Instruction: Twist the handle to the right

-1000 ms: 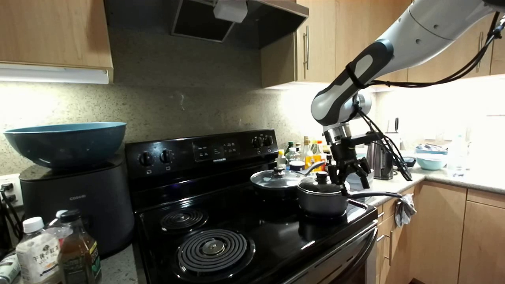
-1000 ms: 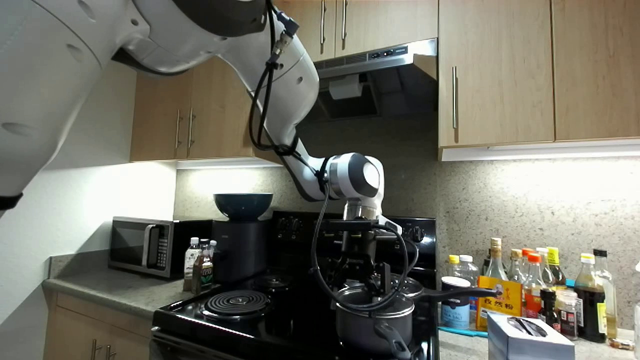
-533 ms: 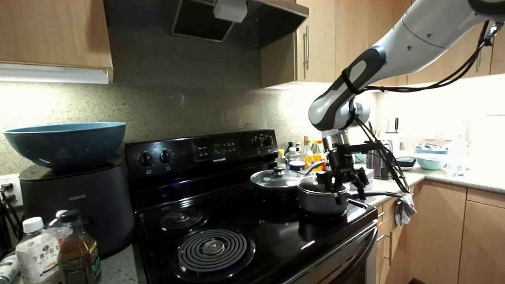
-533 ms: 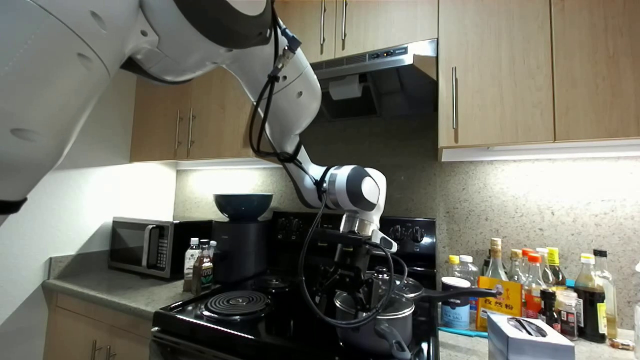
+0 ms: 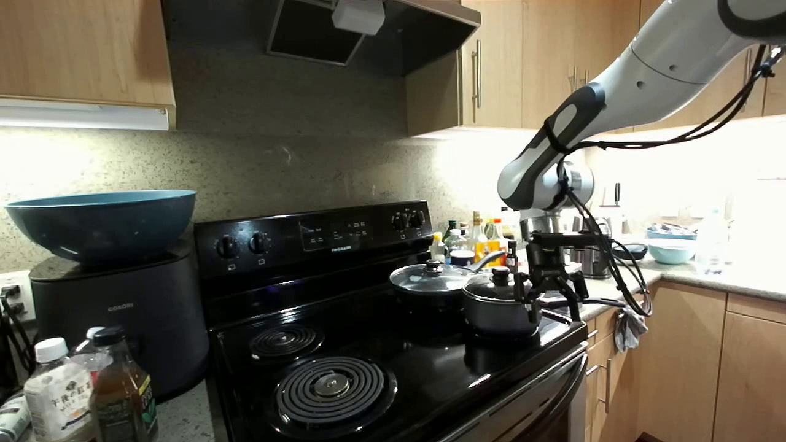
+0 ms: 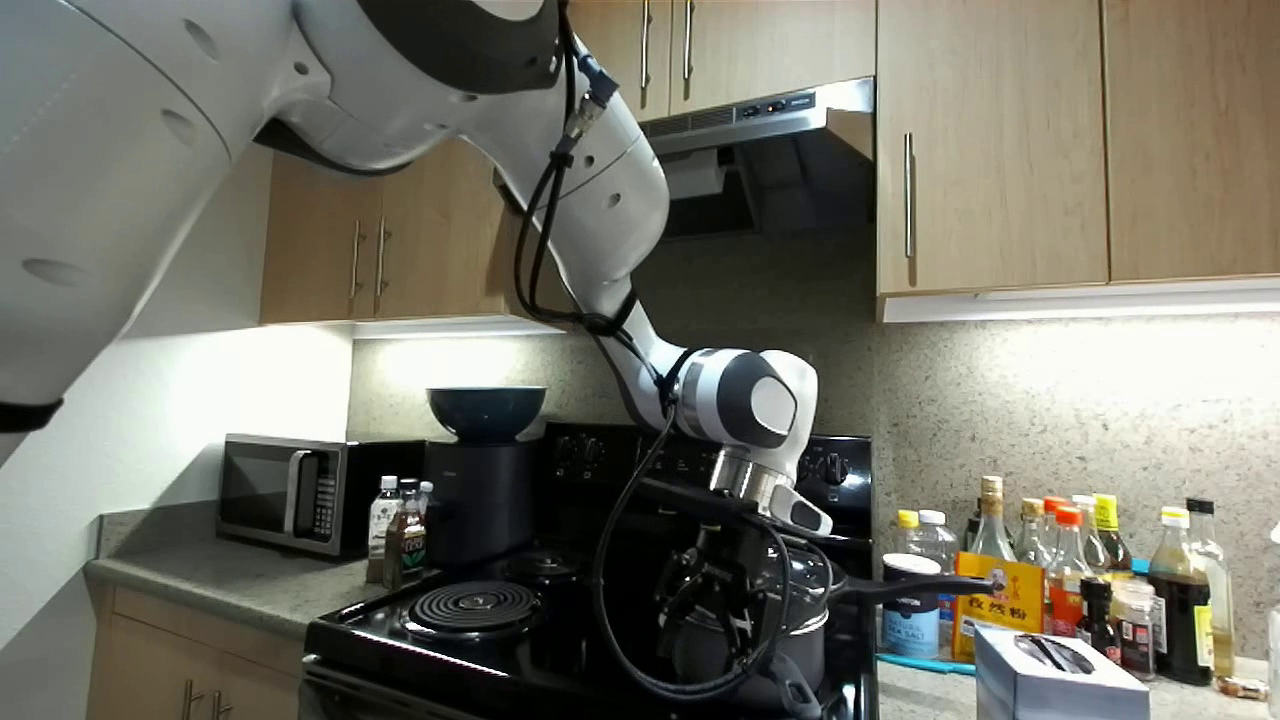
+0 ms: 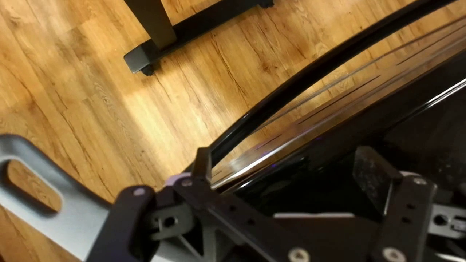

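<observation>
Black stove (image 5: 424, 368) mid-scene, arm (image 5: 666, 70) at upper right in an exterior view. On the stove's right: frying pan (image 5: 430, 282) far, lidded saucepan (image 5: 494, 316) near. Gripper (image 7: 286, 168) points down at the saucepan's right side, fingers set wide. Handle (image 7: 78, 216) runs right off the saucepan, partly behind the gripper; wrist view puts it left of the finger gap. Contact: can't tell.

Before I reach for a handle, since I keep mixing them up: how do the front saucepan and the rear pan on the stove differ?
The rear pan has a wider lid than the front saucepan. The saucepan is deep-sided; the pan looks shallower. In an exterior view, the saucepan's handle points right, while the pan's handle slants upward toward the bottles. Both wear clear lids with dark knobs.
</observation>
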Robot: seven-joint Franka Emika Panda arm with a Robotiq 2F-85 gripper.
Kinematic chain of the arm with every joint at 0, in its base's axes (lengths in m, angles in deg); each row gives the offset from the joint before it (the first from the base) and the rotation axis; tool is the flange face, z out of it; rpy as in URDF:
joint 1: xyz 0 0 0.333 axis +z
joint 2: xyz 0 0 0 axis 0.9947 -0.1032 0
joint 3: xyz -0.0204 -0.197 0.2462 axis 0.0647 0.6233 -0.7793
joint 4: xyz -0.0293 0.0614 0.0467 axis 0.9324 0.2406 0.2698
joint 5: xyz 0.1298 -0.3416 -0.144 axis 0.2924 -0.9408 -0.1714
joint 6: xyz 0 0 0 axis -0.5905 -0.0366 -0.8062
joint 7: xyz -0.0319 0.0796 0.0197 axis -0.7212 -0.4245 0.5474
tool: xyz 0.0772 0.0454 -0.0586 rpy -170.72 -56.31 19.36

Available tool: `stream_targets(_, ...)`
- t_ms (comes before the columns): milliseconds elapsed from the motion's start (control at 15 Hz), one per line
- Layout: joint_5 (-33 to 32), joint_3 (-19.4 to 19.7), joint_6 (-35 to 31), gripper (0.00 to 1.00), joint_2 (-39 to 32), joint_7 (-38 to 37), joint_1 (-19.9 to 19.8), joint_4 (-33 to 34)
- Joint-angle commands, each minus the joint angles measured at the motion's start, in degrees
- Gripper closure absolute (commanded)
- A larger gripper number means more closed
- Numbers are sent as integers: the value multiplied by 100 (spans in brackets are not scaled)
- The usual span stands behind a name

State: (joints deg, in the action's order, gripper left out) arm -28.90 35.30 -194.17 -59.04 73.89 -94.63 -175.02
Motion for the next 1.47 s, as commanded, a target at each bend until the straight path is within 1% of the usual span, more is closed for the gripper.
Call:
stream_targets(0,250,153,-413,0,337,-695,-51,-513)
stream_targets(467,189,334,-818,0,715,-1764,12,-1022)
stream_targets(667,9,424,-1534,0,738,-2285,54,-1055)
stream_targets(800,-206,492,-1802,0,720,-2632,98,-987)
stream_targets(1067,-671,627,-1974,0,681,-3210,145,-875)
stream_targets(1400,-1047,664,-2044,0,674,-3640,136,-798)
